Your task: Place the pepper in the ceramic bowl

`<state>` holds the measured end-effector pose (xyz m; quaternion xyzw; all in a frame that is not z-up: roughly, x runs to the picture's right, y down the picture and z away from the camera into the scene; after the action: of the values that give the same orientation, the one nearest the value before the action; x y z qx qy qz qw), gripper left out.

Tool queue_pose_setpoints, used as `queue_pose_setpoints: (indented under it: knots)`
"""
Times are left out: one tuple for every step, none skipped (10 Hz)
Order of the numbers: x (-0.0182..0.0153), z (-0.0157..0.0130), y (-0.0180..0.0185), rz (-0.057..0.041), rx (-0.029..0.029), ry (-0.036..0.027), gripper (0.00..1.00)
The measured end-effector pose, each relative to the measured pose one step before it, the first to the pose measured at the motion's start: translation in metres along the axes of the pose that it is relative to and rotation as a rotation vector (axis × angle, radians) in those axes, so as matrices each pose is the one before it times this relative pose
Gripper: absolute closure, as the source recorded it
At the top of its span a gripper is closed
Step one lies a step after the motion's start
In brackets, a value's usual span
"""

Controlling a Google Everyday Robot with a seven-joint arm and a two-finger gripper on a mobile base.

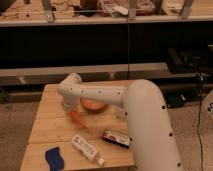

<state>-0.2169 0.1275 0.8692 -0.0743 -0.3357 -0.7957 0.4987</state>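
The pepper [77,119] is a small slender orange piece over the wooden table [50,125], just left of and in front of the ceramic bowl [93,105]. The bowl is orange-brown and partly hidden behind my white arm. My gripper [69,108] hangs down from the wrist at the table's left middle, right at the pepper's upper end. I cannot tell whether it holds the pepper or whether the pepper rests on the table.
A clear plastic bottle [86,148] lies at the front middle. A blue object [53,159] lies at the front left. A dark flat packet [116,138] lies at the front right. Dark shelving [100,45] stands behind the table.
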Motion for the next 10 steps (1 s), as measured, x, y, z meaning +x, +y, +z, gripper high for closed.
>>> queue_pose_setpoints:
  knots:
    - [0.00123, -0.00905, 0.00887, 0.01786, -0.00085, 0.00892, 0.86]
    - [0.00004, -0.00770, 0.01199, 0.01591, -0.00493, 0.00832, 0.86]
    - [0.00047, -0.00568, 0.00849, 0.00654, 0.00072, 0.00574, 0.86]
    - [0.00070, -0.00272, 0.00122, -0.00086, 0.00605, 0.00445, 0.86]
    - [0.00117, -0.00361, 0.00237, 0.00356, 0.00434, 0.00590, 0.86]
    - [0.00042, -0.00393, 0.00655, 0.01156, 0.00159, 0.00683, 0.86]
    - [0.00130, -0.00551, 0.00611, 0.01070, 0.00144, 0.00567, 0.86]
    - [0.00100, -0.00856, 0.01055, 0.01425, 0.00208, 0.00635, 0.86]
    - [-0.00098, -0.00461, 0.00944, 0.01280, 0.00116, 0.00352, 0.86]
    - [0.00115, -0.00127, 0.00305, 0.00648, 0.00509, 0.00334, 0.86]
